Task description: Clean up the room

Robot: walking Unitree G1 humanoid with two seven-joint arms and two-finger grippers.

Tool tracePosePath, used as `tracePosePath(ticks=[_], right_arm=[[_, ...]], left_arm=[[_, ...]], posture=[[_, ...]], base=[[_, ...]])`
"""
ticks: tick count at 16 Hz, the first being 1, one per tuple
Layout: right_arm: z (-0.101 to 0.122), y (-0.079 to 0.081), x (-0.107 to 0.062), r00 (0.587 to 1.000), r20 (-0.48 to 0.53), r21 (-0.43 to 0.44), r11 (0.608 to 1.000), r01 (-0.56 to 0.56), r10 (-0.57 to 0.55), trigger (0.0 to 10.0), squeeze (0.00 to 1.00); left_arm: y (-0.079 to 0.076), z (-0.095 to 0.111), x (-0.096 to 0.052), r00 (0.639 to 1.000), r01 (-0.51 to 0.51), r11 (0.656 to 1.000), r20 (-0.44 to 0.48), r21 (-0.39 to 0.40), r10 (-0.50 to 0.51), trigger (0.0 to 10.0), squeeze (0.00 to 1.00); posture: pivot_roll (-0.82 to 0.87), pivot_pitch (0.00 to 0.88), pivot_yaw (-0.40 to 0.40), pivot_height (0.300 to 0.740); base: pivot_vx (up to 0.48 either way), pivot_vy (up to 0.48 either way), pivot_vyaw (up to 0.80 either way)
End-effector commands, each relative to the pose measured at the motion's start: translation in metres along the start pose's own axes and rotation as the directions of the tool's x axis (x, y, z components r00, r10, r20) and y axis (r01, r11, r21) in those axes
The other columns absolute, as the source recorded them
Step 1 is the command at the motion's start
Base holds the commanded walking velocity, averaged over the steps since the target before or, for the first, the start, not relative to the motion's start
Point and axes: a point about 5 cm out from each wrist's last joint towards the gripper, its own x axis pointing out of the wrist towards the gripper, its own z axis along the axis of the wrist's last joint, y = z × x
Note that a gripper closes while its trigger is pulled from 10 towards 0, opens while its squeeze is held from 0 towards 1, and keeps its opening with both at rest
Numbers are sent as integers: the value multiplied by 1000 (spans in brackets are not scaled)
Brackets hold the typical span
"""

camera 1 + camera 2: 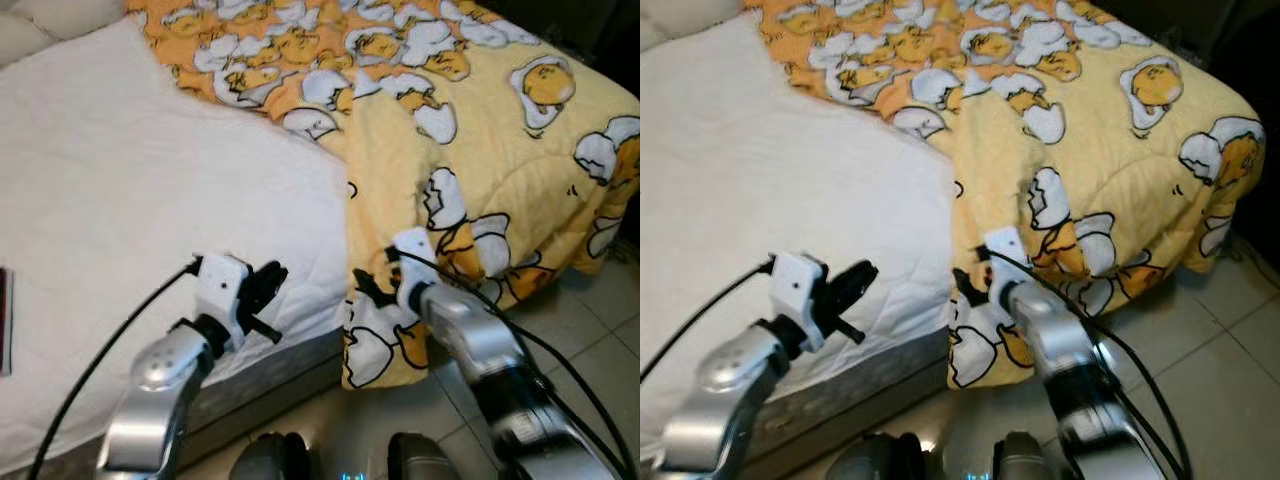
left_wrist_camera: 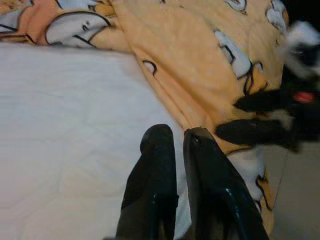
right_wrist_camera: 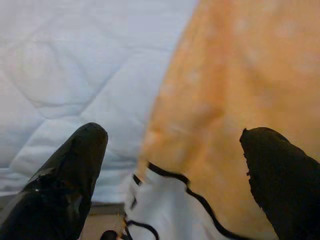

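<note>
The bed [image 1: 120, 200] is the landmark here, its white quilted mattress cover bare over the half toward the robot's left. The yellow duvet [image 1: 480, 150], printed with white cracked-egg cartoons, covers the bed's other half and hangs over the near edge toward the tiled floor [image 1: 590, 330]; its inner edge runs diagonally across the mattress cover and drops down the bed's front side.

The right arm reaches forward from below, silver forearm angled up toward the bed's near edge. The right hand [image 1: 372, 288] sits right at the duvet's hanging edge, where yellow cloth meets white cover. Its two black fingers [image 3: 75, 165] stand wide apart, one before the white quilting and the other before the orange-yellow cloth (the duvet's edge lies between them, and nothing is pinched).

The left arm rises from the lower part of the head views with its forearm bent upward, cable trailing behind. The left hand [image 1: 268, 285] hovers over the mattress cover just beside the bed's front edge, pointing toward the duvet's inner edge. Its fingers [image 2: 155, 170] lie close together with only a narrow slit between them, holding nothing.

A dark, thin object [image 1: 5, 320] lies on the bed's far left side; too little of it shows to identify.
</note>
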Motion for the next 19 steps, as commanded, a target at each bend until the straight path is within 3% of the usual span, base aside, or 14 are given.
tracePosePath(ticks=[1,3,5,6,7,8,9,10,11,12,13,14,15,19], right_arm=[[0,4,7,999,-3,11,999,-37,37,10000,1000],[4,10,14,997,-2,20,997,-76,76,10000,1000],[4,13,23,998,-34,-60,997,-56,54,10000,1000],[5,9,25,999,-47,-125,992,6,-12,10000,337],[5,6,26,997,-52,-166,985,50,-60,10000,0],[5,3,26,994,-57,-183,980,77,-89,10000,0],[3,-1,26,990,-65,-198,974,106,-121,10000,0],[2,-1,26,990,-71,-188,976,107,-122,10000,0],[0,0,26,991,-78,-178,979,97,-112,10000,0],[0,0,27,992,-73,-188,978,86,-101,4980,0],[1,-1,26,993,-67,-164,983,84,-96,3882,0],[2,-1,26,994,-61,-154,985,81,-91,1647,0],[4,0,27,996,-50,-135,988,69,-77,471,0],[2,-3,26,992,-63,-166,982,94,-105,0,0]], left_arm=[[-2,5,-11,999,38,999,-24,5,-38,10000,1000],[-7,9,-22,993,99,995,-62,26,-97,10000,1000],[-14,13,-39,981,150,987,-131,63,-141,10000,1000],[-15,19,-47,981,134,988,-149,75,-122,10000,1000],[-15,23,-55,981,122,990,-159,66,-111,10000,1000],[-17,27,-60,979,129,990,-168,58,-118,10000,1000],[-19,30,-68,972,157,985,-190,74,-141,10000,165],[-19,32,-73,968,168,982,-203,89,-147,10000,0],[-20,35,-79,965,171,980,-219,103,-145,10000,0],[-18,39,-85,966,152,982,-228,117,-122,10000,0],[-17,44,-92,965,135,983,-239,121,-103,10000,0],[-16,46,-96,964,128,984,-247,126,-94,10000,0],[-15,49,-104,963,119,984,-258,136,-80,10000,0],[-15,50,-120,954,118,985,-290,128,-77,10000,0]], posture=[[-60,177,90,740],[-34,191,80,740],[19,223,69,740],[49,238,64,740],[66,247,61,740],[86,258,57,740],[107,268,51,740],[123,272,48,740],[152,280,43,740],[170,286,41,740],[190,297,36,740],[201,304,31,740],[216,314,25,740],[228,328,17,740]], base=[[0,0,0],[0,0,0],[0,0,0],[0,0,0],[0,0,0],[0,0,0],[0,0,0],[0,0,0],[0,0,0],[0,0,0],[0,0,0],[0,0,0],[0,0,0],[0,0,0]])
